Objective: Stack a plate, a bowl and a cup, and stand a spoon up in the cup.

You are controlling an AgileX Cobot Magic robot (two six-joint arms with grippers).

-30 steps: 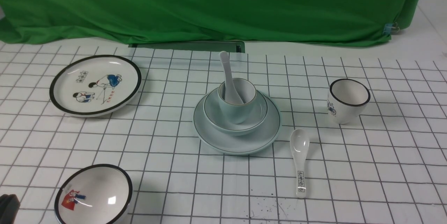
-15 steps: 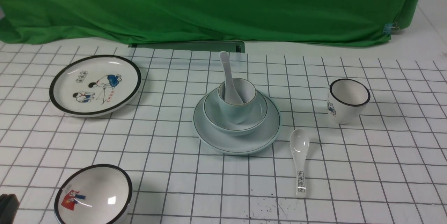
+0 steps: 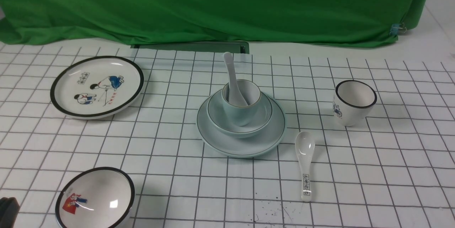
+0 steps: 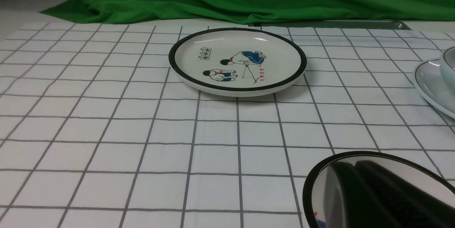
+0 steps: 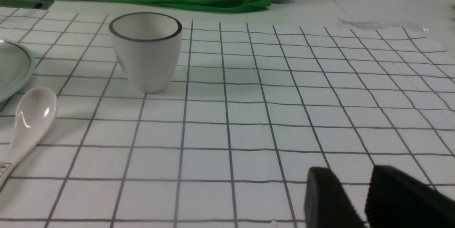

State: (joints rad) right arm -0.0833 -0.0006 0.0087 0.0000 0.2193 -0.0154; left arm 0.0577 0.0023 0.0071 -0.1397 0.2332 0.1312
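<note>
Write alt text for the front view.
A pale blue-green plate, bowl and cup sit stacked mid-table, a spoon standing in the cup. Around them lie a cartoon plate, a black-rimmed bowl, a white cup and a lettered spoon.

**Two of every dish on the checked cloth**

Two plates are on the cloth: the plain pale blue-green plate (image 3: 245, 146) at the centre and a white black-rimmed plate with cartoon figures (image 3: 97, 86) toward the far left.

Two bowls: the plain bowl (image 3: 227, 123) on the centre plate and a black-rimmed bowl with a red-and-blue figure (image 3: 95, 198) at the near left corner.

Two cups: the pale blue-green cup (image 3: 241, 105) in the plain bowl and a white black-rimmed cup (image 3: 354, 102) toward the right edge.

Two spoons: the plain spoon (image 3: 233, 78) standing in the pale cup and a white spoon with black characters (image 3: 305, 162) lying on the cloth.

One green cloth (image 3: 213, 4) runs along the far edge, with one clip (image 3: 397, 28) on it.
</note>
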